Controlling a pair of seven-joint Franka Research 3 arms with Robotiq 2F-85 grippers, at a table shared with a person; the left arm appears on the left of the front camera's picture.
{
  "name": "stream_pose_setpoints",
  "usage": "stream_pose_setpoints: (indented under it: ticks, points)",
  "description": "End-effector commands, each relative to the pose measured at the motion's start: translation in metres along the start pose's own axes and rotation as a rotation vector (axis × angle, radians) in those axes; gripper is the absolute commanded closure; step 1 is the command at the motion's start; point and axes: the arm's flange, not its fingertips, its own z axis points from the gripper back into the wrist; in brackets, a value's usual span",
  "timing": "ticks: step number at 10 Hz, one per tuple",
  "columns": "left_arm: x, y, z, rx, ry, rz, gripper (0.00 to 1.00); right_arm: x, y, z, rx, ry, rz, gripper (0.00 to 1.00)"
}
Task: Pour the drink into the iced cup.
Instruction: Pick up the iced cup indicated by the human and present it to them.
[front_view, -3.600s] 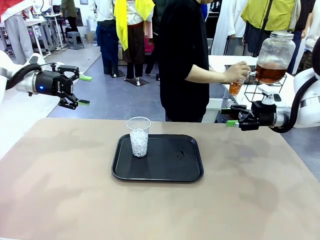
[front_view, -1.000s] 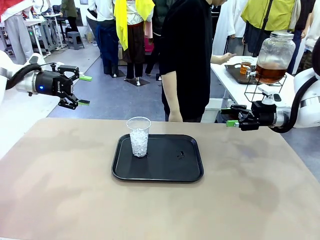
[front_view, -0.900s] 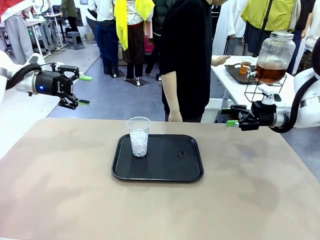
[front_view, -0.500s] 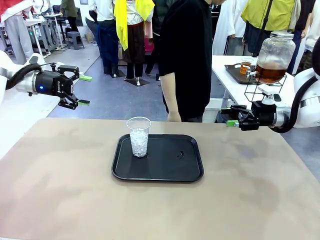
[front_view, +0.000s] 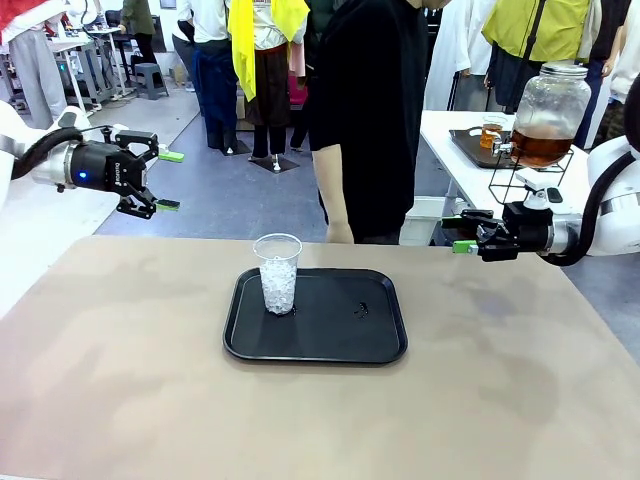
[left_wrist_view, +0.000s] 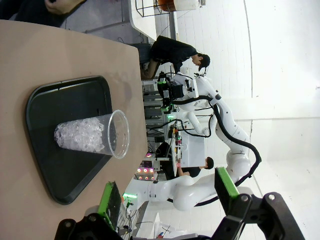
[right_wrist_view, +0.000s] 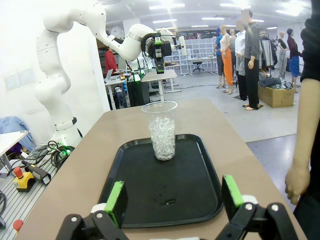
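Observation:
The iced cup (front_view: 278, 273), clear plastic and mostly full of ice, stands upright at the left of a black tray (front_view: 340, 335). The drink (front_view: 540, 149) is amber liquid in a round glass dispenser jar (front_view: 549, 100) on a wire stand on a side table at the back right. My left gripper (front_view: 166, 181) hangs open past the table's far left corner. My right gripper (front_view: 456, 233) is open at the far right edge, below the jar. Both wrist views look at the iced cup (left_wrist_view: 90, 136) (right_wrist_view: 162, 131), only the right one between open fingers, nothing held.
A person in black (front_view: 365, 120) stands at the table's far edge, one hand (front_view: 340, 232) hanging just behind the tray. A small cup of amber liquid (front_view: 490, 133) sits on a dark tray by the jar's spigot. Broad bare tabletop (front_view: 150, 380) surrounds the tray.
The person has drawn the arm back from the side table and shifted left, behind my table. Both arms and the iced cup have stayed still.

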Motion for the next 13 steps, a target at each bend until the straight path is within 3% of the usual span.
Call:
stream_pose_setpoints:
  ticks: [1,13]
  points:
    - [-0.0003,-0.0017,0.0003,-0.006,-0.004,-0.008,0.00,0.0021,0.0026,-0.0011,-0.002,-0.019,-0.001,0.00]
    - [-0.0003,-0.0017,0.0003,-0.006,-0.004,-0.008,0.00,0.0021,0.0026,-0.0011,-0.002,-0.019,-0.001,0.00]
